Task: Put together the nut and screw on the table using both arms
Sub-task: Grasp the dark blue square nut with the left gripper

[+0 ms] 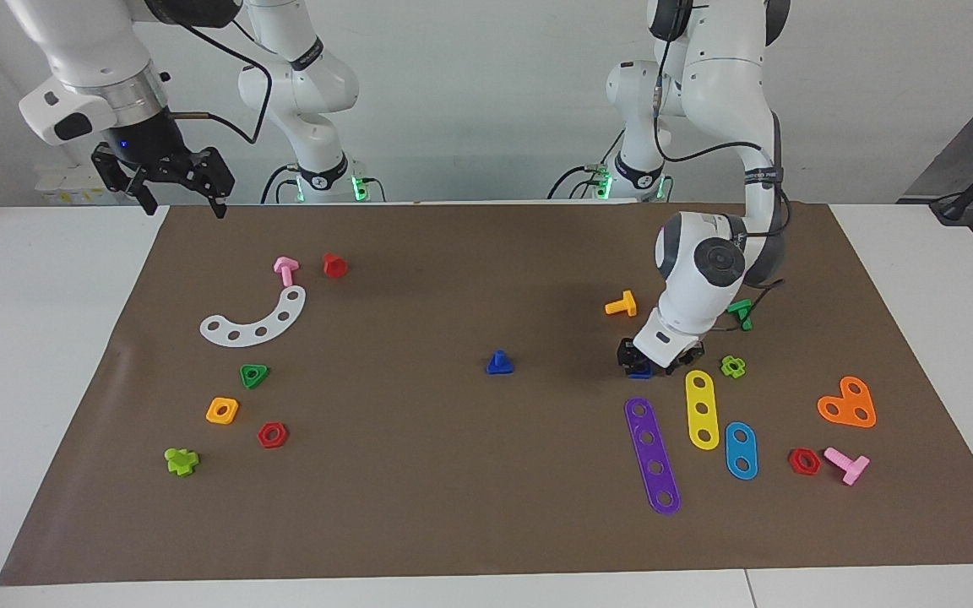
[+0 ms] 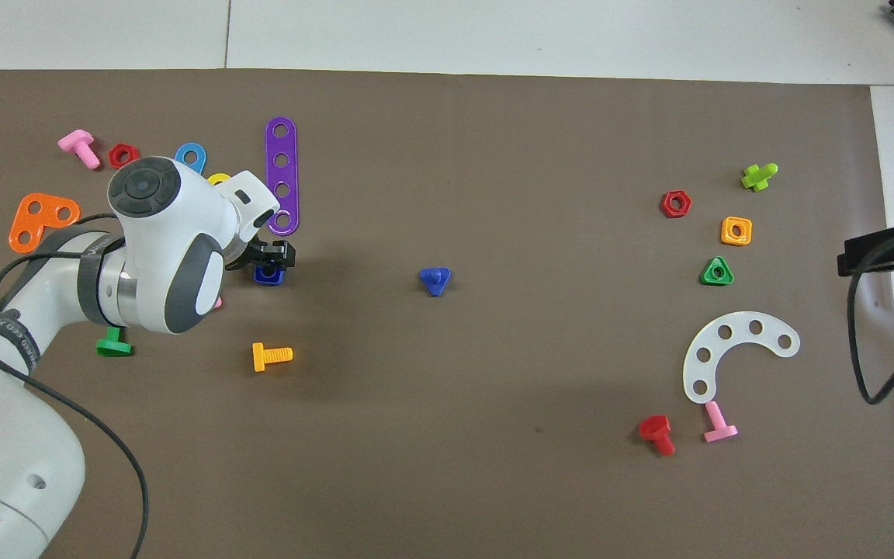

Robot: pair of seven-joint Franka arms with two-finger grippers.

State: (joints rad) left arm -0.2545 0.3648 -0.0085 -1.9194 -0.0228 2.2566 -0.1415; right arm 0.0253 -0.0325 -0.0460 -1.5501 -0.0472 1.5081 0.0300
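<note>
The dark-blue square nut (image 1: 640,365) lies on the brown mat (image 1: 453,490) toward the left arm's end, also in the overhead view (image 2: 268,275). My left gripper (image 1: 645,361) is down at the mat right at the nut, partly covering it (image 2: 273,258). The dark-blue screw (image 1: 499,363) stands on its triangular head, post up, in the middle of the mat (image 2: 435,279), apart from both grippers. My right gripper (image 1: 183,201) waits, open and empty, in the air over the mat's edge at the right arm's end (image 2: 885,252).
Beside the left gripper lie a purple strip (image 1: 652,456), a yellow strip (image 1: 701,409), an orange screw (image 1: 622,304) and a green screw (image 1: 741,312). At the right arm's end are a white curved strip (image 1: 257,319), a green triangular nut (image 1: 253,375) and an orange nut (image 1: 222,410).
</note>
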